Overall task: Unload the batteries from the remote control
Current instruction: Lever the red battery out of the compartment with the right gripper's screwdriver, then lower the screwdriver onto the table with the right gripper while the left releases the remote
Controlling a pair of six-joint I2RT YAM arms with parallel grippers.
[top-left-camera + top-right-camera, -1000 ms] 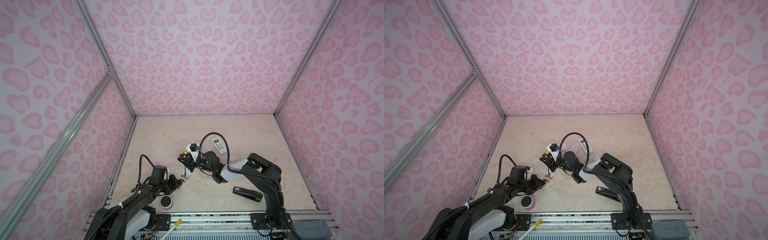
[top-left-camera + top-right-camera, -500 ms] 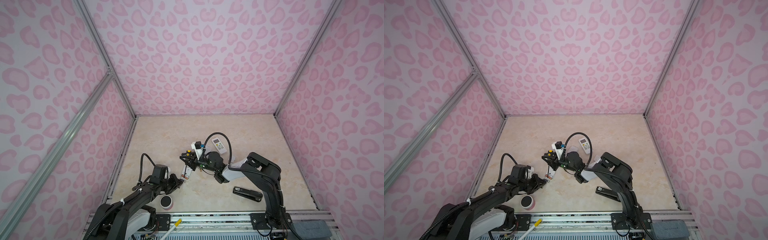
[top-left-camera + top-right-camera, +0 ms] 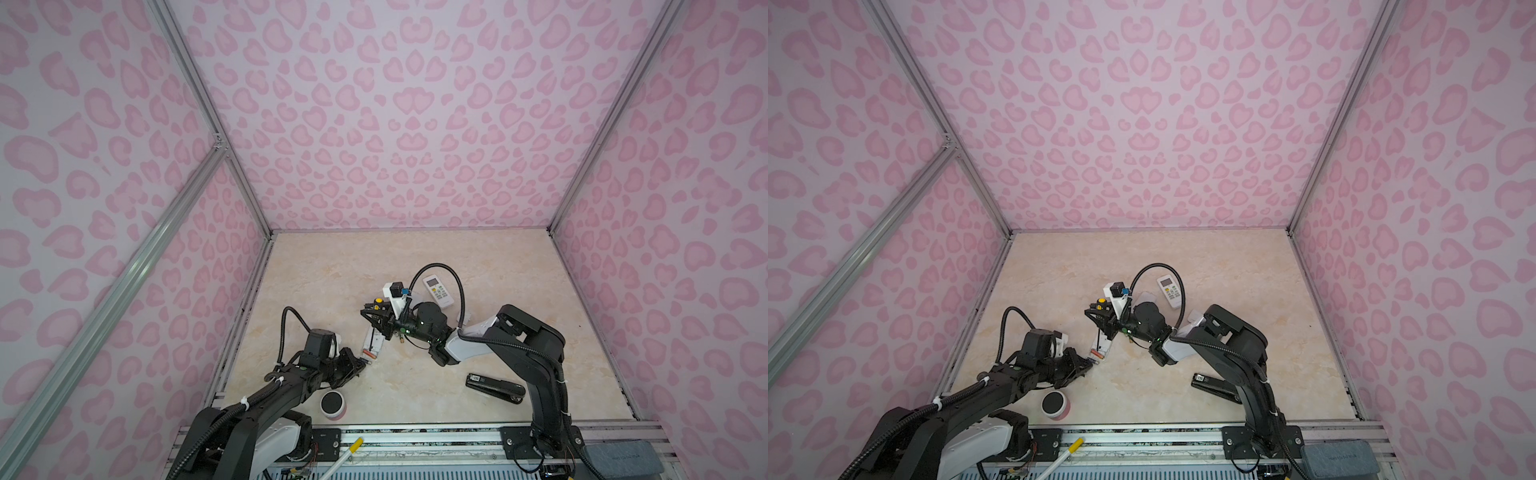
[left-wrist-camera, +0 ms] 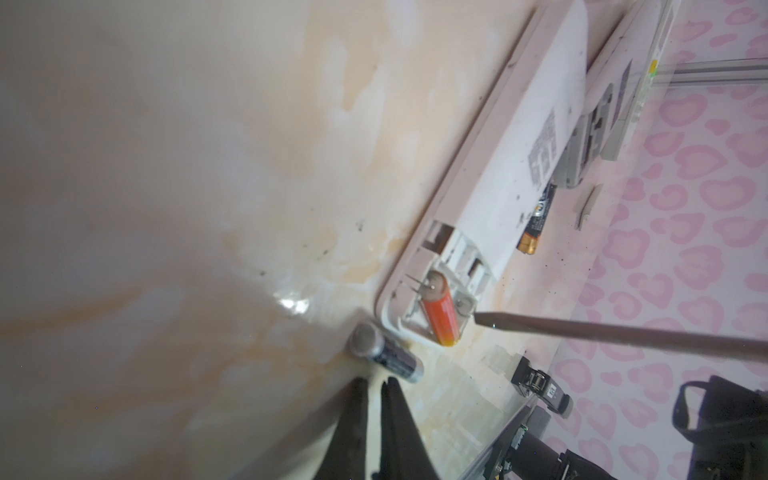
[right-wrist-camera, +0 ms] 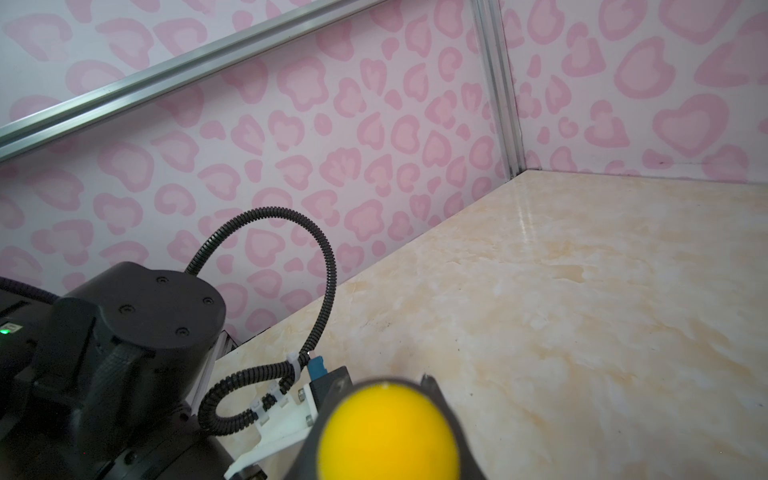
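Shifted slightly right, the right gripper (image 3: 376, 322) (clamping the screwdriver (image 4: 623, 332)) overhangs the remote (image 3: 372, 343); left gripper (image 4: 374, 380) closed, empty.

In a top view the left arm (image 3: 286, 384) reaches low from the lower left of the frame toward the centre. Its hand (image 3: 361, 363) sits close to the surface, with the fingers (image 4: 357, 415) drawn almost together and holding nothing. The right arm (image 3: 532, 353) rises from the lower right, folds at the elbow and stretches leftward. Its hand (image 3: 376, 322) points about level, clamped around a screwdriver (image 5: 388, 432).
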